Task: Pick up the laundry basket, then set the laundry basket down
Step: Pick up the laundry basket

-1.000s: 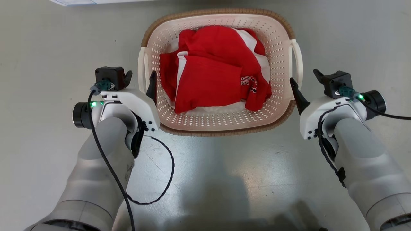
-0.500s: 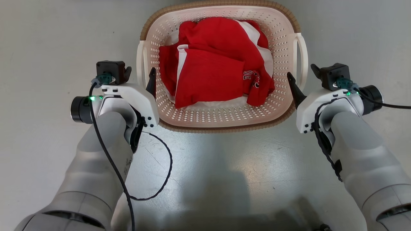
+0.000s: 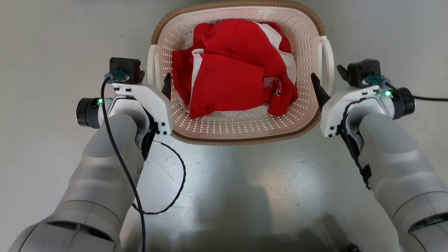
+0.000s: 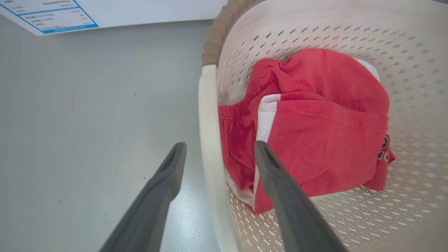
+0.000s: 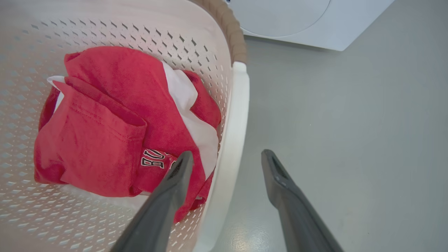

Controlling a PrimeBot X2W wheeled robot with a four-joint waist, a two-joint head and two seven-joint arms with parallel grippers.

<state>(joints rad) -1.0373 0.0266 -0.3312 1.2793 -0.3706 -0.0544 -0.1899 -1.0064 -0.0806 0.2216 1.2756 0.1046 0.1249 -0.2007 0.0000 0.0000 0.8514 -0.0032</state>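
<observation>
Straddling white handles (image 3: 151, 70): left hand (image 4: 220, 145), right hand (image 5: 227, 153) open, empty.
Risk: one grip slipping in a later lift could tip cream perforated plastic laundry basket (image 3: 245, 127).

This looks like a laundry area. A laundry basket (image 3: 241, 126) with red and white clothes (image 3: 231, 80) inside stands on the floor (image 3: 245, 185), at 12 o'clock in the head view. The floor is smooth, grey and a little glossy, with fine scratches, like in a utility room. In the right wrist view a white washing machine (image 5: 315, 24) with 1 round door is at 1 o'clock, near the basket. In the left wrist view a white label (image 4: 45, 15) with blue lines is at 11 o'clock. Whether it is a home, I cannot tell.
</observation>
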